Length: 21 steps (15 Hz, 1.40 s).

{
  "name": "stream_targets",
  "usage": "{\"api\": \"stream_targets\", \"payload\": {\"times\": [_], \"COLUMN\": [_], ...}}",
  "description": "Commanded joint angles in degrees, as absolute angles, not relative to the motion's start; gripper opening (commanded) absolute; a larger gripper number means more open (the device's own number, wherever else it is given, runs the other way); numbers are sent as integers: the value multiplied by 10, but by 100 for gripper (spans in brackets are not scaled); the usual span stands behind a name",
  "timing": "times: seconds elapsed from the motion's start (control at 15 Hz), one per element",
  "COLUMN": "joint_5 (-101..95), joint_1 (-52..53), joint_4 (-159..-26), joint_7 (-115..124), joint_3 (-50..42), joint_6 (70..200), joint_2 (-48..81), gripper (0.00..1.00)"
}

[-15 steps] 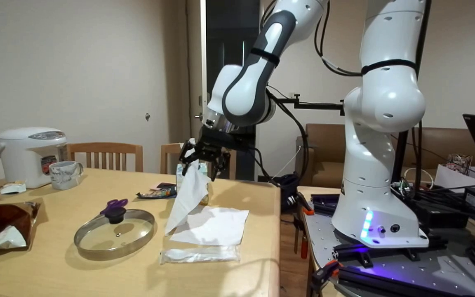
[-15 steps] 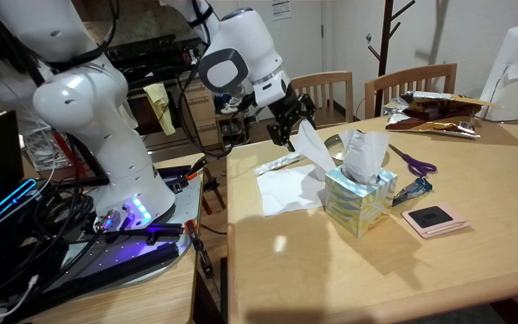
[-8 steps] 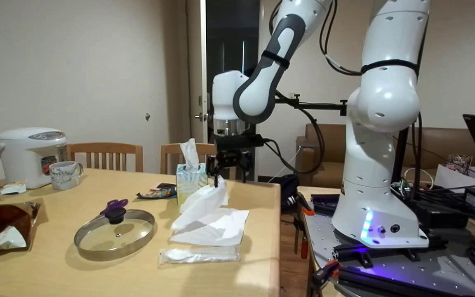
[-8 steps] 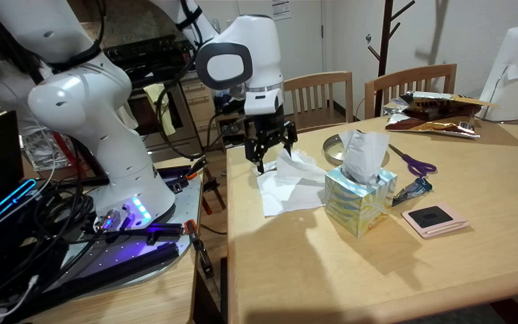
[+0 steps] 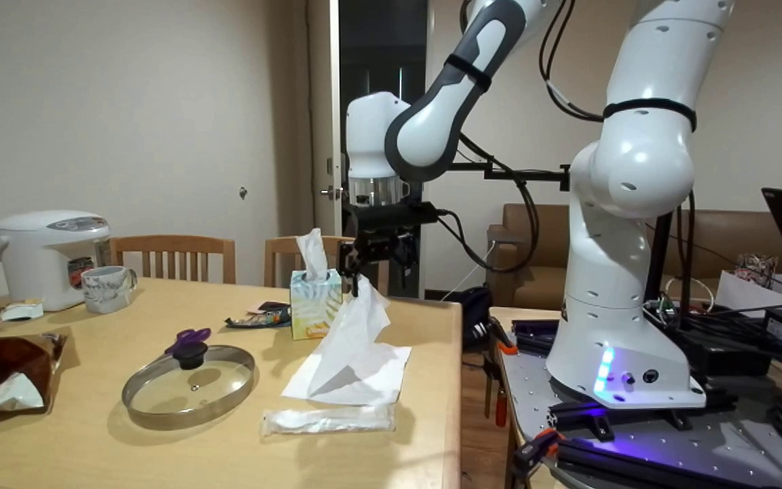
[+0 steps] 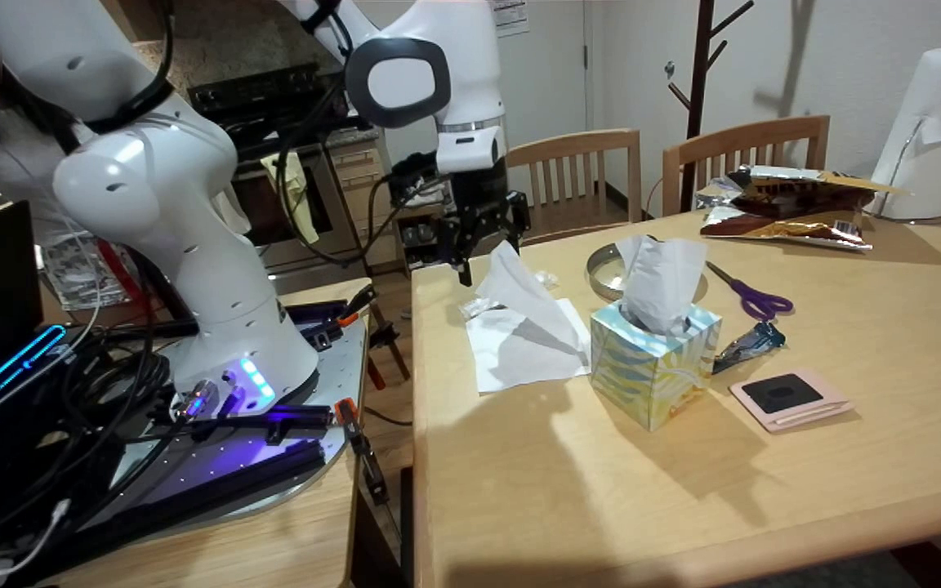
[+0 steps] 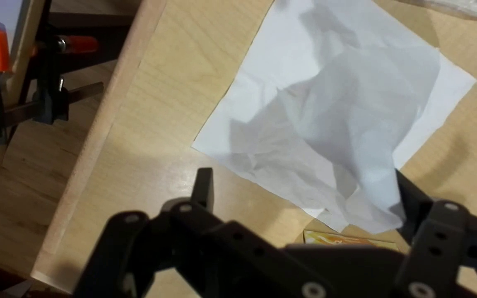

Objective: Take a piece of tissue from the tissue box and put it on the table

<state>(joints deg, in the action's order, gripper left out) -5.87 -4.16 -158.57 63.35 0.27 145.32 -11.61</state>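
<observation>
A white robot arm (image 5: 425,139) reaches in from the right over a pale wooden table (image 5: 180,462) in an exterior view. At the table's far left stands a white water pot (image 5: 38,265). Closer to the arm is a patterned tissue box (image 6: 654,363), with an upright tissue (image 6: 665,286) poking from its top. A white sheet (image 6: 511,355) lies flat on the table beside the box.

Above that sheet hangs the loose tissue (image 5: 354,333), the task's piece, out of the box. It is longest from top to bottom, sloping from the gripper (image 7: 302,174) down toward the near left in an exterior view, its lower part apparently on the sheet.

The gripper's fingers are spread wide, with nothing pinched. The tissue's top edge seems to touch only one finger (image 7: 416,203), at the right of the wrist view, farther from the arm's base; whether it is snagged there cannot be told. That contact probably decides the next move: the finger should slip off sideways, since a straight lift might drag the tissue along.

Smallest is the print: an orange mark (image 5: 320,330) low on the box and a red label (image 5: 80,268) on the pot, both illegible.
</observation>
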Motion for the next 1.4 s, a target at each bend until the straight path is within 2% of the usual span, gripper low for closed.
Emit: {"api": "stream_targets", "payload": {"times": [0.0, 0.6, 1.07, 1.33], "joint_5": [-23, 23, 63, 45], "joint_1": [-38, -27, -19, -33], "joint_4": [-1584, -1587, -1581, -1582], "joint_7": [612, 573, 466, 503], "joint_3": [9, 7, 1, 15], "joint_6": [1416, 1454, 1430, 1443], "joint_2": [-132, -139, -156, -140], "gripper": [100, 100, 100, 100]}}
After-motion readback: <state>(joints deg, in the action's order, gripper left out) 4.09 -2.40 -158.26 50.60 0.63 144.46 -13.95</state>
